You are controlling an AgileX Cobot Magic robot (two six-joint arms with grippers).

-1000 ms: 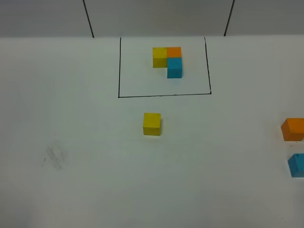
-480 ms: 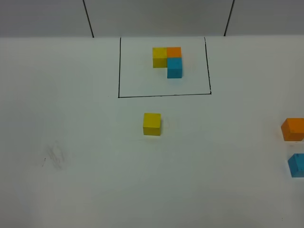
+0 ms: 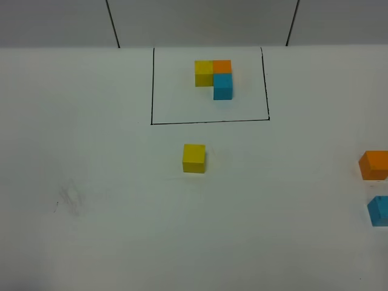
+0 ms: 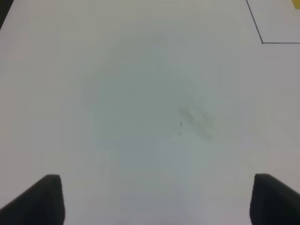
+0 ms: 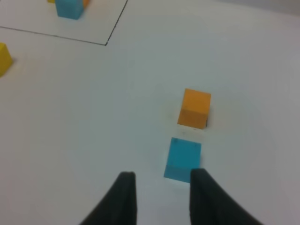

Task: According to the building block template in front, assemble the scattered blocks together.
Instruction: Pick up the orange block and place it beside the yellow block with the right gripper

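The building block template [image 3: 213,79] is sitting toward twelve o'clock on the white table [image 3: 121,242] in the overhead view, inside a thin black frame [image 3: 209,122]. Its yellow cube is touching the nine o'clock side of its orange cube, and its sky-blue cube is touching the orange one's six o'clock side. The loose yellow cube [image 3: 194,158] is resting alone just outside the frame, at six o'clock from the template and well apart from the other two scattered blocks. The loose orange cube [image 3: 373,165] is lying far off at three o'clock from it, at the table's edge of view, and the loose sky-blue cube [image 3: 379,210] is lying near it at six o'clock, not touching. The right gripper [image 5: 161,199] is hovering over that pair with its fingers [image 5: 123,197] standing a little apart and holding nothing; one fingertip is overlapping a near corner of the sky-blue cube [image 5: 183,159] in the wrist view, with the orange cube [image 5: 194,108] just beyond. The left gripper [image 4: 159,201] is hanging over bare table with its fingers [image 4: 47,197] spread wide and empty, a faint grey smudge [image 4: 194,119] lying ahead of it.
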